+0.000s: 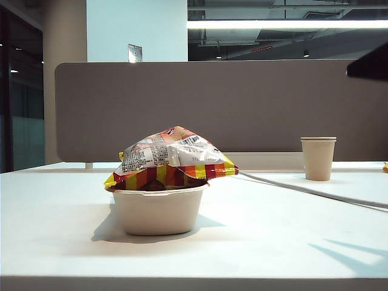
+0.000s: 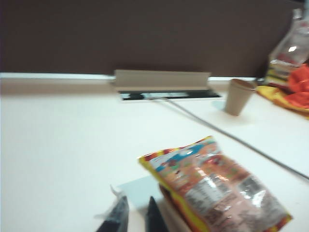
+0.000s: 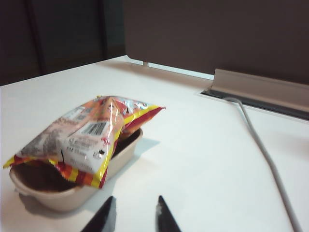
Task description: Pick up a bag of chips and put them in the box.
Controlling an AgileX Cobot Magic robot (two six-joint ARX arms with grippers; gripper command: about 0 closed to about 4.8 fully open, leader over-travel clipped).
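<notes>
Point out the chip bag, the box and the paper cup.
Chip bag [image 1: 167,154], exterior view: middle of the printed panel.
Box [image 1: 159,209], exterior view: front wall.
Cup [image 1: 317,159], exterior view: side wall.

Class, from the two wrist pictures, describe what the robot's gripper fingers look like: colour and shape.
Only fingertips show. The left gripper has two black, pointed, wedge-shaped fingers; one carries a pale, translucent scrap, possibly tape. The right gripper has matching black tapered tips. No cables or markings are visible.

bag of chips on box (cup right)
</notes>
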